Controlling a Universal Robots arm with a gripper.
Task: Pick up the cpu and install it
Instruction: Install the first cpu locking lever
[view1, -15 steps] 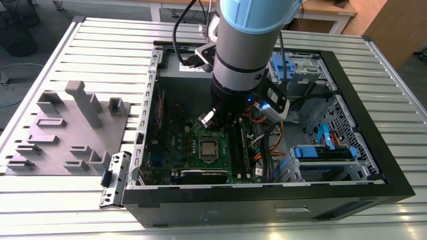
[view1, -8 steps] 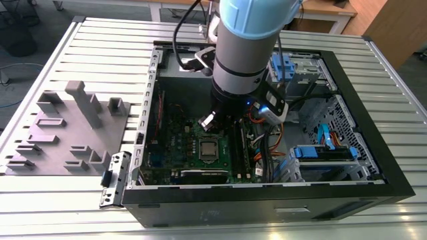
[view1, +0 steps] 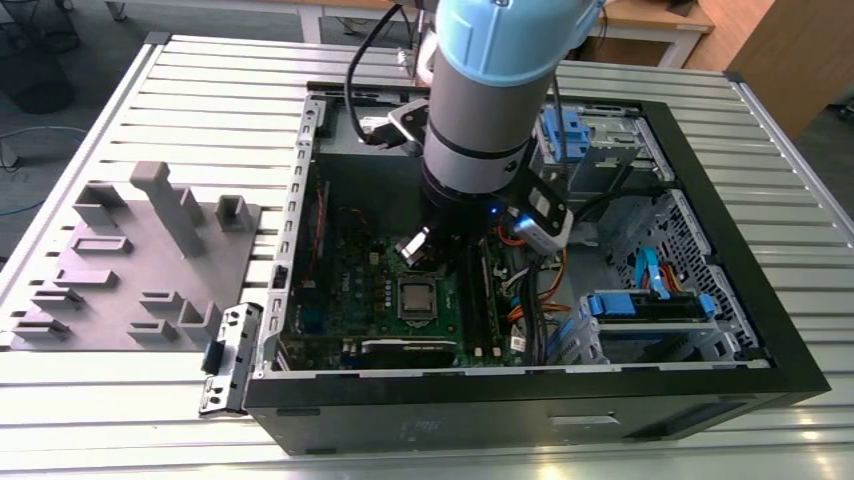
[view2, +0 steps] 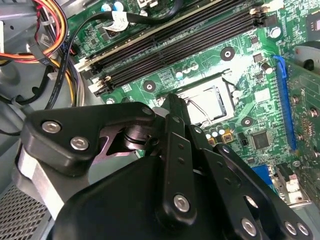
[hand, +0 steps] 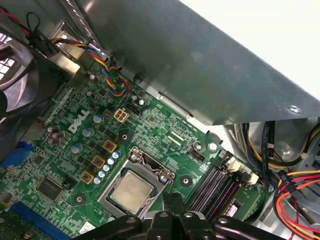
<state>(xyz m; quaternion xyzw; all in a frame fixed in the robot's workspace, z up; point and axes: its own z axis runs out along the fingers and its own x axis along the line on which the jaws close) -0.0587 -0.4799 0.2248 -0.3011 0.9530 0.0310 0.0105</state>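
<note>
The cpu (hand: 131, 190), a small flat square chip with a silvery-grey metal top, lies flat inside the rectangular metal-framed socket (hand: 141, 161). In the exterior view (view1: 418, 298) it also reads as seated in the socket, not carried. Whether the socket's frame is latched down over it cannot be told. The black gripper (hand: 172, 199) hangs above the socket. Its tips sit over the socket's edge on the side facing the long black memory slots (hand: 215, 185). In both wrist views the fingers (view2: 172, 107) look drawn together with nothing between them, and whether they touch the socket cannot be told. A row of small blue-topped capacitors (hand: 107, 165) stands just beside the socket on its far side from the slots, on the green motherboard (hand: 165, 130) that carries the socket. A bundle of coloured wires (hand: 107, 75) plugs in farther from the socket. The black open computer case (view1: 747, 330) encloses the socket, and a grey moulded parts tray (view1: 120, 270) lies well apart from it, outside the case. The placing step looks done, with the work at the seating or checking stage. Any further contact calls for a straight, light descent, since the frame and capacitors crowd the chip.
</note>
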